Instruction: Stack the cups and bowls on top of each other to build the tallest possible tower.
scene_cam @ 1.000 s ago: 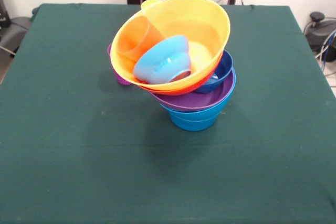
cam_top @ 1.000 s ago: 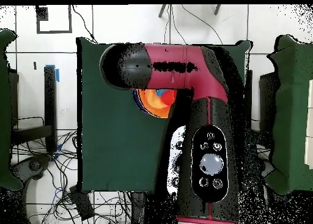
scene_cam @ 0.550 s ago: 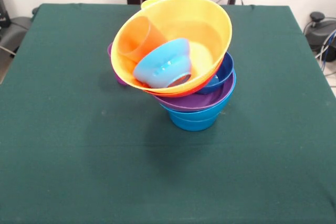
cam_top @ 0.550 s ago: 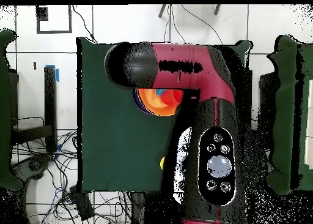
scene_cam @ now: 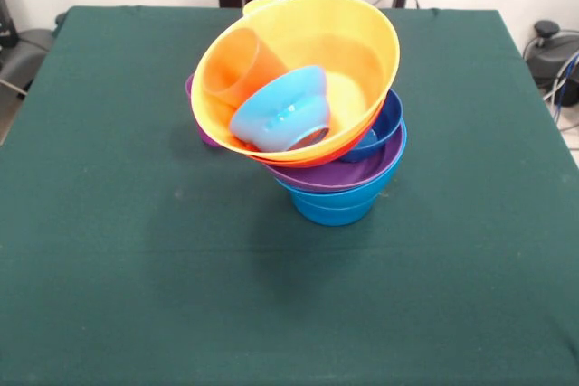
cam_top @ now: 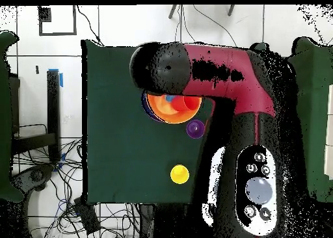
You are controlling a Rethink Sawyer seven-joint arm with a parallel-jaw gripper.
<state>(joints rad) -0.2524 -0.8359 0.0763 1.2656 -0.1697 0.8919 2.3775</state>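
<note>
Where overhead shows arm [cam_top: 227, 73], front none

Even, bright indoor light; front view sharp.
Soft shadow left of tower [scene_cam: 308, 106] on tabletop [scene_cam: 136, 268]; mild sheen on bowl rims.

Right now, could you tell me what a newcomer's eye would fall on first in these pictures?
First, the tower in the middle of the green table: a leaning stack of bowls topped by a large yellow bowl tipped toward the front camera, with a small cyan bowl and an orange cup lying inside it. From overhead, the red and black arm covers part of the stack, with a purple cup and a yellow cup standing apart.
</note>
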